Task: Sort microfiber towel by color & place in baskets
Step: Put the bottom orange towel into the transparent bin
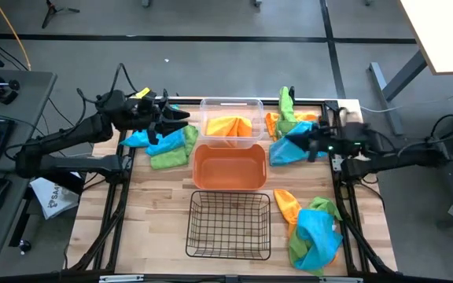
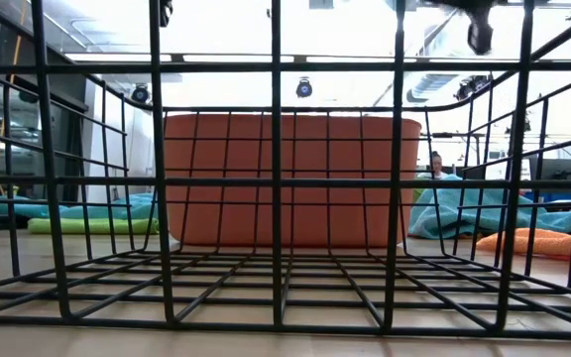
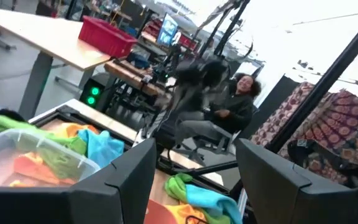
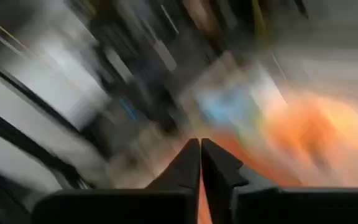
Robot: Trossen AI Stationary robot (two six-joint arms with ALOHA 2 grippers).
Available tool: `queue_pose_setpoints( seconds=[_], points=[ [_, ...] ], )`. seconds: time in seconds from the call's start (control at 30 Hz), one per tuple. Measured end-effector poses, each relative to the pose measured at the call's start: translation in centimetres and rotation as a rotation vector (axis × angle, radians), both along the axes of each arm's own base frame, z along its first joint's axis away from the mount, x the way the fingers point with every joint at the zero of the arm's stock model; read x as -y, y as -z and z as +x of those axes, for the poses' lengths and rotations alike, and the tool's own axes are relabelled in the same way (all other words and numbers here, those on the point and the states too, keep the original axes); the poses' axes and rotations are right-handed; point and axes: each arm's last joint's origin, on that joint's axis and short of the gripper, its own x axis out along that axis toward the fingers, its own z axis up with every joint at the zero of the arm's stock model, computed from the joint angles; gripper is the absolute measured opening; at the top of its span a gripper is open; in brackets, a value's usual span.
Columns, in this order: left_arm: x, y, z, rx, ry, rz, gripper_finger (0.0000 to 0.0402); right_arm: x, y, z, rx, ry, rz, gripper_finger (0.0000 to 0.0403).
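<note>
Baskets line the middle of the wooden bench [image 1: 163, 228] in 1 column: a clear plastic bin [image 1: 231, 119] at the far end holding orange and yellow-orange towels [image 1: 230, 126], an orange plastic bin [image 1: 228, 167] just in front of it, and a black wire-mesh basket [image 1: 230, 225] nearest the front edge. From the low view, the wire basket [image 2: 276, 198] fills the foreground and the orange bin [image 2: 290, 178] stands behind it.

Microfiber towels lie in 3 loose heaps. A blue and green pile [image 1: 166, 146] sits left of the bins. A mixed green, orange and blue pile [image 1: 289, 126] lies at the far right, and another of orange, green and blue [image 1: 311, 228] rests at the near right beside the wire basket.

The left hand [image 1: 178, 118] hangs above the left pile near the clear bin, its 2 fingers [image 3: 126, 180] spread well apart with nothing between them; past them its wrist view shows the clear bin [image 3: 36, 155] and a seated person [image 3: 229, 109] in the room beyond. The right hand [image 1: 301, 145] is at the far-right pile over a blue towel [image 1: 288, 149]; its fingers [image 4: 188, 168] are pressed together, and in that blurred wrist view it is unclear whether any cloth is pinched between them.
</note>
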Motion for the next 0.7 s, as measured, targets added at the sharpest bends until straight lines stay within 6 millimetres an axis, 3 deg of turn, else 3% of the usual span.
queue_pose_setpoints(
  seconds=[0.13, 0.3, 0.5, 0.7],
  points=[
    [0.4, -0.2, -1.1, -0.012, -0.006, 0.02, 0.0209, -0.8, 1.8, 0.3, -0.458, -0.054, 0.201, 0.0065],
    [0.7, -0.4, -2.1, -0.012, -0.018, 0.036, 0.0209, -3.0, 6.1, 1.1, -0.809, -0.191, 0.353, 0.0164],
    [0.9, -0.4, -2.4, -0.017, -0.018, 0.035, 0.0209, -4.1, 11.6, 2.5, -0.987, -0.131, 0.421, 0.0247],
    [0.8, -0.3, -2.3, -0.027, -0.019, 0.042, 0.0209, -4.4, 14.5, 3.9, -1.101, -0.093, 0.428, 0.0259]
  ],
)
